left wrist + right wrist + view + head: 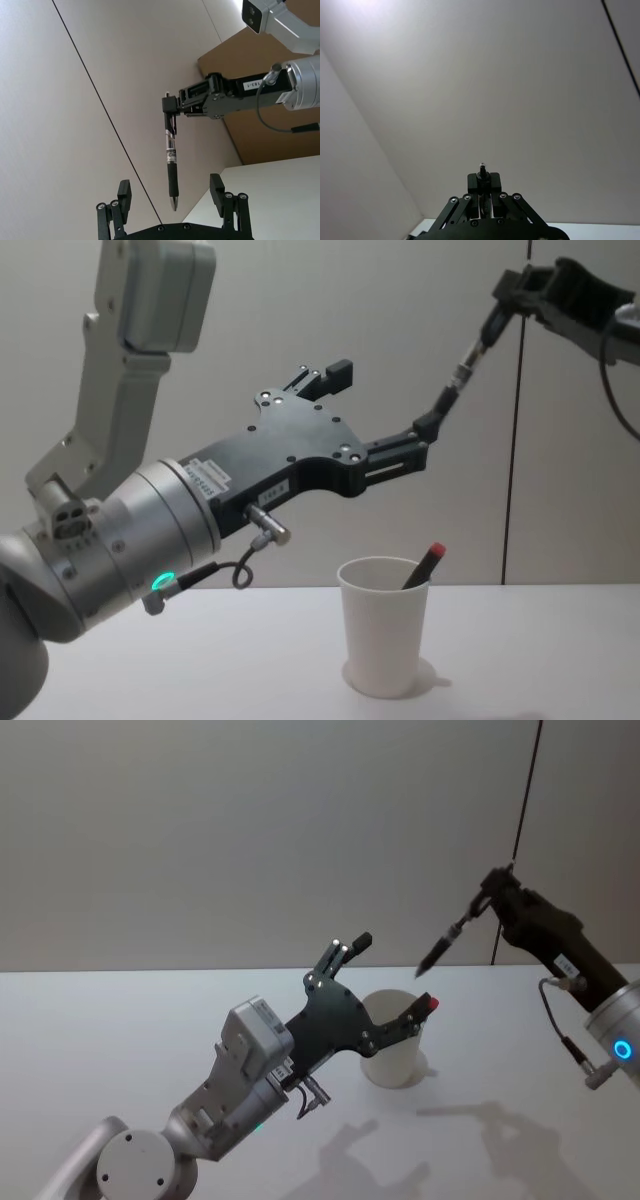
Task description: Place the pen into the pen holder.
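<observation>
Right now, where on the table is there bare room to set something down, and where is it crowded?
Bare table lies left of the pen holder and on its right. It is crowded above the holder: the open left tool hovers there, and the right tool holds the pen high above it.

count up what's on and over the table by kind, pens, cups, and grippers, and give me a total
Pens: 2, one black pen held in the right gripper up in the air, one red-tipped pen standing in the cup.
Cups: 1, the white pen holder on the table.
Grippers: 2, the right one and the left gripper, fingers open.
Total: 5.
</observation>
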